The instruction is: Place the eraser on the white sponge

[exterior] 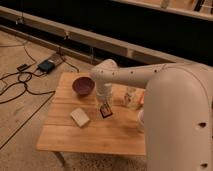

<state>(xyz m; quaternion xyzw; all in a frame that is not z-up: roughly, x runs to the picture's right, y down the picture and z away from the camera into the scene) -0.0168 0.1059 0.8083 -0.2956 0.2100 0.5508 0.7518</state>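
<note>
The white sponge point(79, 117) lies flat on the left half of the wooden table point(95, 135). My gripper point(105, 102) hangs over the table's middle, to the right of the sponge, pointing down. It is shut on the eraser point(105, 109), a small dark block with a reddish edge that sticks out below the fingers, tilted and well above the tabletop. The arm point(150, 75) reaches in from the right and fills that side of the view.
A dark purple bowl point(83, 86) stands at the table's back left. A white cup point(130, 97) and an orange object point(141, 100) sit behind the arm at the right. Cables and a black box point(46, 65) lie on the floor to the left.
</note>
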